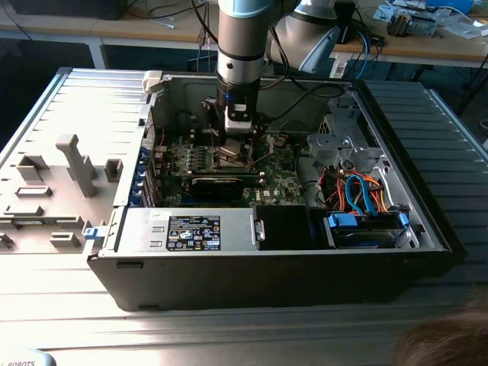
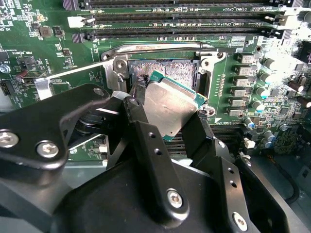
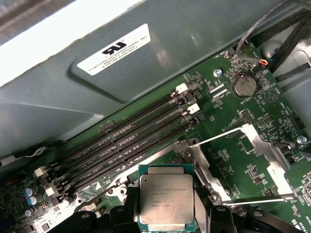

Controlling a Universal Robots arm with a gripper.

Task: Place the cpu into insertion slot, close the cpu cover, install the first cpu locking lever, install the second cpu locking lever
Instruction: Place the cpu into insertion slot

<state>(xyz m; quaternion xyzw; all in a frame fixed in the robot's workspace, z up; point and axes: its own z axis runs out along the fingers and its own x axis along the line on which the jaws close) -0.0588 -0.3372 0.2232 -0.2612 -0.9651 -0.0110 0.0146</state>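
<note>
Exterior view shows you the open computer case (image 1: 267,278) on the bench (image 1: 229,335), with the arm (image 1: 241,46) reaching down to its green circuit board (image 1: 284,177). In the first wrist view the cpu cover (image 3: 278,165) lies swung open. In the second wrist view your jaws grip the cpu (image 2: 170,107), tilted just above the insertion slot (image 2: 167,68) and not yet seated.

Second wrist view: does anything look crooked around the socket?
The flat square silver-topped cpu, clamped in the black gripper, hangs skewed over the light grey square insertion slot, edges not lined up with its silver frame.
</note>
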